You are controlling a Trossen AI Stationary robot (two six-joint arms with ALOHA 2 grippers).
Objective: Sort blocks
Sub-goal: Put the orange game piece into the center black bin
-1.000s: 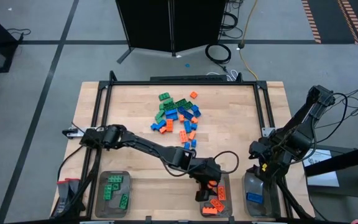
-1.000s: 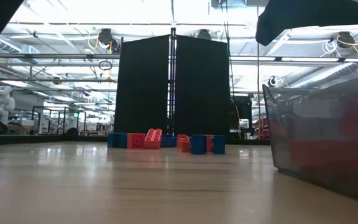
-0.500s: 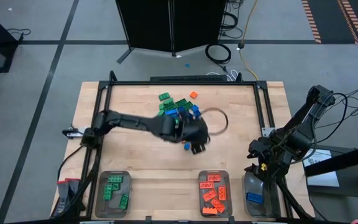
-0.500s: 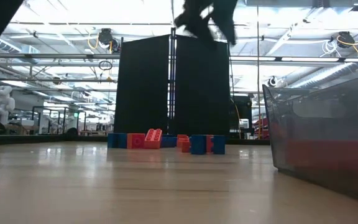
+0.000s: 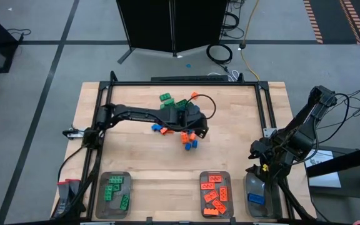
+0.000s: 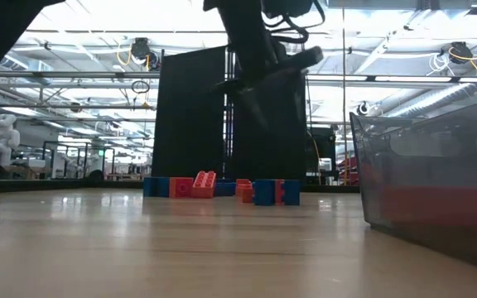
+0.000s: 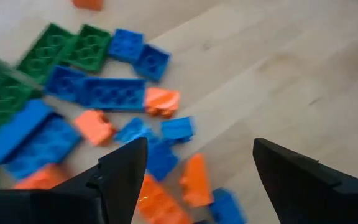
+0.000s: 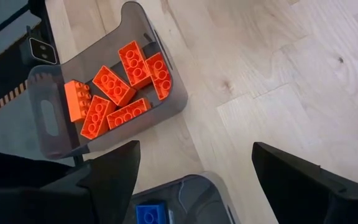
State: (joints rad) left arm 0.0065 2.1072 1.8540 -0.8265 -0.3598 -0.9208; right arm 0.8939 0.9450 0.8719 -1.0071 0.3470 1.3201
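Note:
Loose green, orange and blue blocks lie in a pile at the middle of the table's far half, flat on the wood; they also show in the low view and the left wrist view. My left gripper hangs open above the pile's right side, pointing down at a slant, with nothing between its fingers. It shows high over the blocks in the low view. My right gripper waits open at the table's right edge, above the near-right trays.
Three clear trays stand along the near edge: one with green blocks at the left, one with orange blocks right of the middle, one with a blue block at the far right. Bare wood lies between the pile and the trays.
My left gripper has swung from above the orange tray at the near edge toward the far edge, to a place over the block pile, rolling about its own line on the way. It has stayed open. The blocks have not moved.

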